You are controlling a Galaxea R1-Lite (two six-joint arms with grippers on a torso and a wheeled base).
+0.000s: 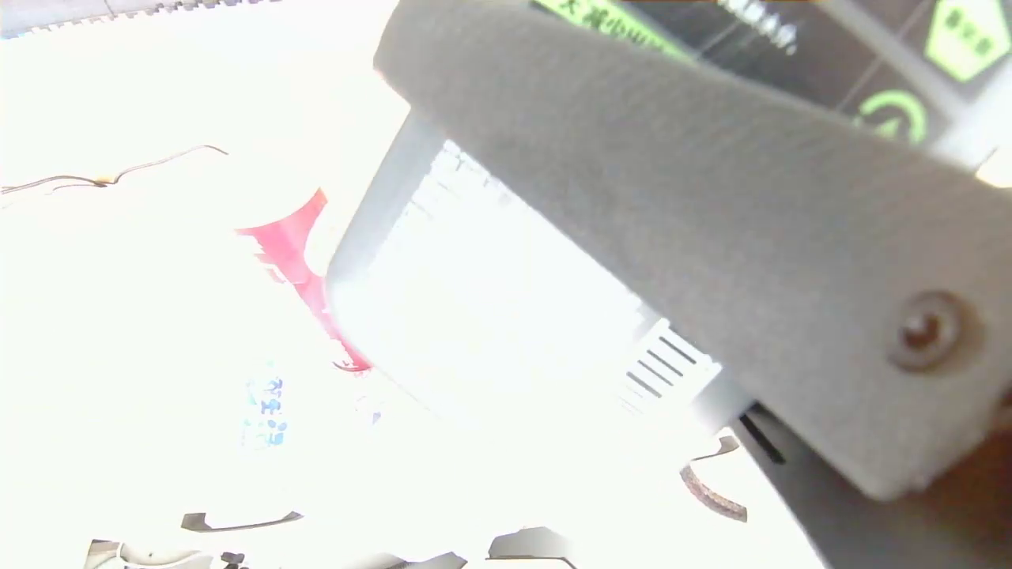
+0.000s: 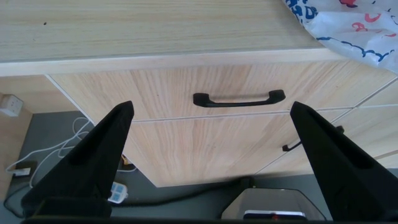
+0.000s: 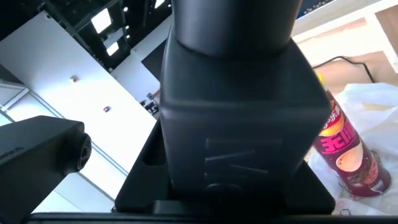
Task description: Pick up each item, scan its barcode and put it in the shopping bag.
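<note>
The right gripper appears clamped on a dark bottle with green labels, which is raised close in front of the head camera. One grey finger lies across the bottle's face. The barcode peeks out just beside that finger, so the safe play is probably a firm hold and a slight tilt, keeping the stripes clear and square to the reader. The left gripper hangs wide open and empty in front of a wooden drawer. The shopping bag sits on the counter above. A red can is already in the white plastic bag.
</note>
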